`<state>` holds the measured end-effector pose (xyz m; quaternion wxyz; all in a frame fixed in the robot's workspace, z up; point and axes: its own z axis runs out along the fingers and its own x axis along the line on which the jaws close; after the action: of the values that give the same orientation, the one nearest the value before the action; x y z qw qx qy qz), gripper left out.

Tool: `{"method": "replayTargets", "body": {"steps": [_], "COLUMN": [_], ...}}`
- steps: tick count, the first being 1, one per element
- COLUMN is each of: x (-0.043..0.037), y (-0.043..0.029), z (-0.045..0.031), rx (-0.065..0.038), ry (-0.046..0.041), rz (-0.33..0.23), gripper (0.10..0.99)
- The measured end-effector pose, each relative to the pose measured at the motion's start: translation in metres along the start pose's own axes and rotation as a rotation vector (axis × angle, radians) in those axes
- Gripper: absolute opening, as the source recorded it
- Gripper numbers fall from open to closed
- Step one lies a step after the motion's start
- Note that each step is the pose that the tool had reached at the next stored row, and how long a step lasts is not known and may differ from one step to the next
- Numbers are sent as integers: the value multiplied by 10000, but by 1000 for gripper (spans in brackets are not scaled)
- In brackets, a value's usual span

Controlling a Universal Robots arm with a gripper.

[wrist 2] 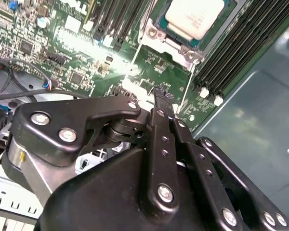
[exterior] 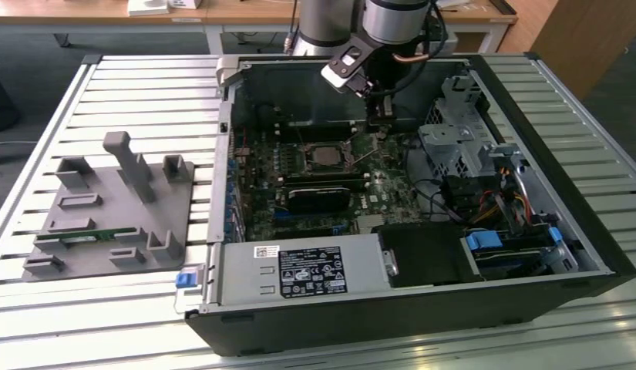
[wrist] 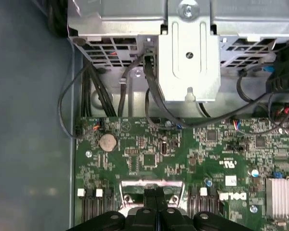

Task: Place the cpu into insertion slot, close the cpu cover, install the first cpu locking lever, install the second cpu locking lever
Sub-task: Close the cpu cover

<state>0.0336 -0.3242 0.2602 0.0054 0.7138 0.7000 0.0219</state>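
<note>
Cpu [wrist 2: 195,14] sits in the insertion slot [wrist 2: 180,40], with the cpu cover [wrist 2: 153,32] flat around it. My claw [wrist 2: 161,92], pinched shut and empty, hovers beside a wire locking lever [wrist 2: 187,86]. I judge it best to press the lever low, then sideways under its catch.

This is a robotics lab or test workshop set in an office-like room. An industrial arm [exterior: 395,19] reaches over a slatted aluminium table [exterior: 122,85], which carries an open PC case [exterior: 400,327] lying on its side with its motherboard [wrist: 149,159] bared, and beside it a grey moulded parts fixture [exterior: 92,208]. Wooden desks [exterior: 256,9] on pale metal legs stand behind the table.
</note>
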Motion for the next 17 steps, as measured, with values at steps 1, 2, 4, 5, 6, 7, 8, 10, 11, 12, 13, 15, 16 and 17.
{"method": "replayTargets", "body": {"steps": [1,2,4,5,6,7,8,10,11,12,13,15,16,17], "x": [3,6,12,15,18,21,22,25,26,27,29,31,33,34], "y": [13,28,55,70,87,102,114,139,151,164,175,198,210,221], "z": [2,4,10,13,16,19,23,29,32,35,38,46,50,53], "rx": [0,1,2,6,11,16,21,29,36,42,48,60,66,72], "ry": [-1,-3,-2,-3,-4,-4,-3,-4,-4,-3,-3,-3,-3,-4], "rz": [1,1,0,-1,0,1,1,1,0,-1,-1,-1,-1,-1], "gripper": [106,106,106,106,106,106,106,106,106,106,106,106,106,106]}}
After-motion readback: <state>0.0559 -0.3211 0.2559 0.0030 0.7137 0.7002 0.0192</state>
